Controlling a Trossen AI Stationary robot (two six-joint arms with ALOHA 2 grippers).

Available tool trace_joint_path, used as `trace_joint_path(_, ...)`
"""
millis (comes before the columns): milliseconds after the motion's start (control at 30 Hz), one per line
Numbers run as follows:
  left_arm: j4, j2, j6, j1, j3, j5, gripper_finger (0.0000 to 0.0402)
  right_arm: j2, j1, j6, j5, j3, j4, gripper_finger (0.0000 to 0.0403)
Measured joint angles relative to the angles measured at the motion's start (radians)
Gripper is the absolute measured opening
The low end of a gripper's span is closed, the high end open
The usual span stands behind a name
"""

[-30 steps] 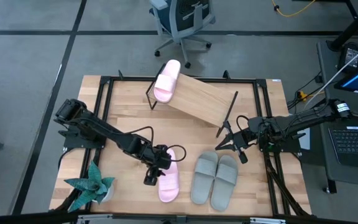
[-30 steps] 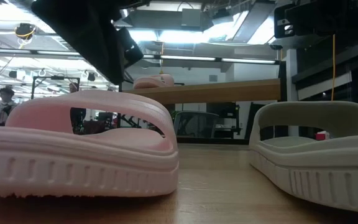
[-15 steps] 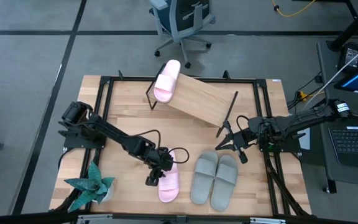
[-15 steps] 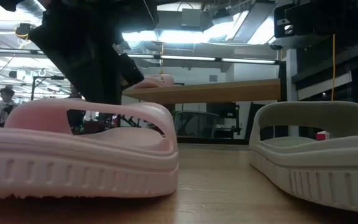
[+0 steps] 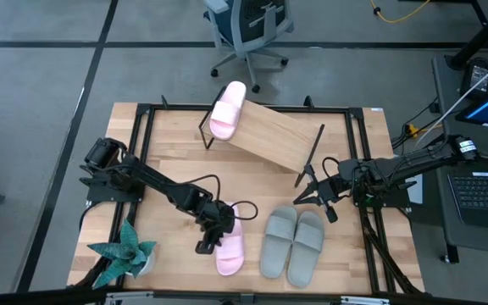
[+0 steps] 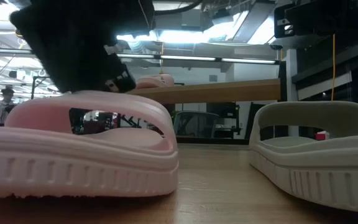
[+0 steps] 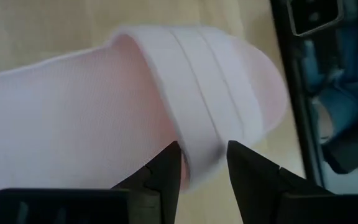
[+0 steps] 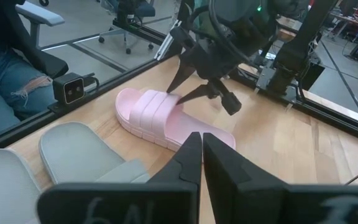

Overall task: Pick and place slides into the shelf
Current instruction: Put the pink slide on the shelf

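Here left claw [image 7: 202,163] spread astride ribbed foam strap of pink slide [image 7: 104,112]; right claw [image 8: 202,158] clenched

Two dark jointed arms [image 5: 155,185], black cables, tapered matte jaws

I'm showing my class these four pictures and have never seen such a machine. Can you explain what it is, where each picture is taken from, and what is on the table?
It is a robot with two dark arms at a wooden table. One camera looks down from above, one sits at table height, one rides on each wrist. On the table lie a pink slide, a grey-green pair and a plant. Another pink slide lies on the slanted shelf. The left gripper is open, its fingers astride the near slide's strap. The right gripper waits shut, empty, beside the shelf.
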Motion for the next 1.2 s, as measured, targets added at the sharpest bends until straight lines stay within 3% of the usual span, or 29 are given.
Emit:
trace_joint_path(867,0.023,-0.001,0.009,-0.004,0.0,-0.077,0.0117,0.0,0.0,0.0,0.0,0.0,0.0,0.0019)
trace_joint_path(1200,0.025,-0.003,0.009,-0.004,0.002,-0.096,0.001,0.0,0.0,0.0,0.0,0.0,0.0,0.0019)
